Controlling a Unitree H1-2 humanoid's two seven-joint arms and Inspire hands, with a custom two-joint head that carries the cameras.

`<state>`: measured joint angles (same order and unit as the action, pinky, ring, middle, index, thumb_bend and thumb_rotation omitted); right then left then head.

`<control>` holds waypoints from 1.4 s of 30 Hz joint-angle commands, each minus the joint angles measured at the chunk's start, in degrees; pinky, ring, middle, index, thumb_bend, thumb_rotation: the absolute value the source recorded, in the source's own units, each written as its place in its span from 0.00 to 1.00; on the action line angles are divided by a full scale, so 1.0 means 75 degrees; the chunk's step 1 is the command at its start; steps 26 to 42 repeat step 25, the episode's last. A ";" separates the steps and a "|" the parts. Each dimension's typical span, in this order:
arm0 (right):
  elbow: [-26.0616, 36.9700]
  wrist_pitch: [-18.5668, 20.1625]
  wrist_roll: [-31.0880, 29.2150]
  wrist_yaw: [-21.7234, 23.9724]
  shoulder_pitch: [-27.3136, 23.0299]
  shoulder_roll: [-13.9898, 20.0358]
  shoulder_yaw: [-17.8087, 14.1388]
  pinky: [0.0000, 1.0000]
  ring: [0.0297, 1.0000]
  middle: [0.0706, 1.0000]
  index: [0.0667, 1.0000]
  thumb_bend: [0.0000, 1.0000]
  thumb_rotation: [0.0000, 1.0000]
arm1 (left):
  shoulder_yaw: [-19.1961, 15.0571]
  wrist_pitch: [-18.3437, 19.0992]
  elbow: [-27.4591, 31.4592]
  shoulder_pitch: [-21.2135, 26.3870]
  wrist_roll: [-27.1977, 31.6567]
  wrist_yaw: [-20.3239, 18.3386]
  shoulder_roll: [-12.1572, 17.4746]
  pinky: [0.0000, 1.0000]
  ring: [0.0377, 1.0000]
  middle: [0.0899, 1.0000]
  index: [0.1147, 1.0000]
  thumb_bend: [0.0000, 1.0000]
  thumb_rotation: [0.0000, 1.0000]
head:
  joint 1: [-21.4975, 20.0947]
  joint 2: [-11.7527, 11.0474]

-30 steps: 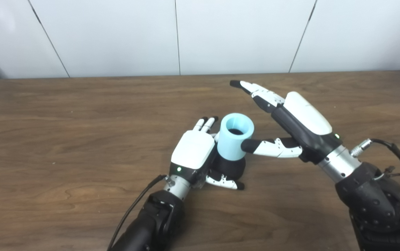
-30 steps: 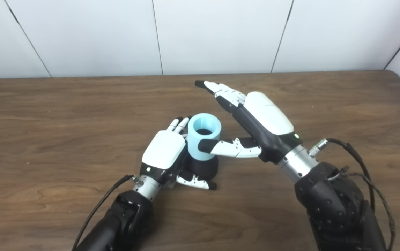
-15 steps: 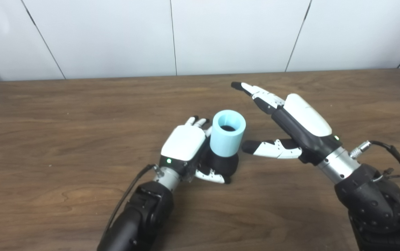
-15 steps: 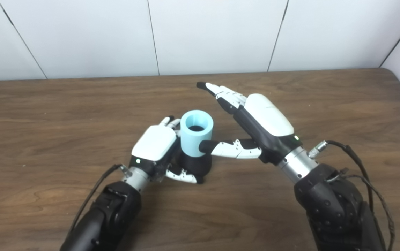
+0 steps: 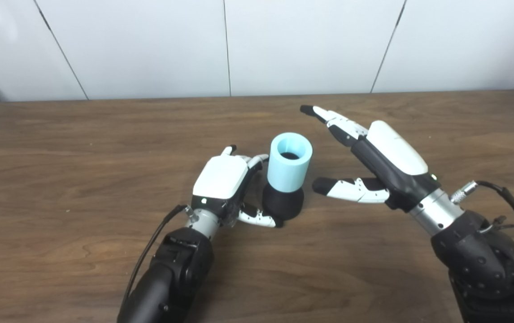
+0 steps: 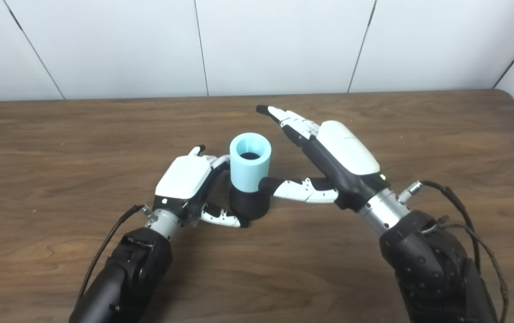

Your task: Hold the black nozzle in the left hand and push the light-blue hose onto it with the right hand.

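Item: light-blue hose (image 5: 289,162) seated upright on black nozzle (image 5: 282,204), between my hands. Left hand (image 5: 222,184) unclasped beside it; right hand (image 5: 385,154) spread, empty.

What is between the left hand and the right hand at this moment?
The light-blue hose, seated upright on the black nozzle, stands on the table between the open left hand and open right hand. Both eye views show it.

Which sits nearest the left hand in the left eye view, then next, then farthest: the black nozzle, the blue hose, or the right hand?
1. black nozzle, just right of the left hand.
2. light-blue hose, atop the nozzle.
3. right hand, far right.
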<state>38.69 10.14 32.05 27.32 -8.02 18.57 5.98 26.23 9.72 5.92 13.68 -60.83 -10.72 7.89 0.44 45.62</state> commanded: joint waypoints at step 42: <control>-0.0133 -0.0235 -0.0214 -0.0322 0.0010 0.0311 -0.0398 0.90 0.95 0.94 0.94 0.56 1.00 | -0.1198 0.0387 0.1686 0.0383 0.0853 -0.1156 0.0657 0.99 0.89 0.86 0.91 1.00 0.36 | 0.0031 0.0020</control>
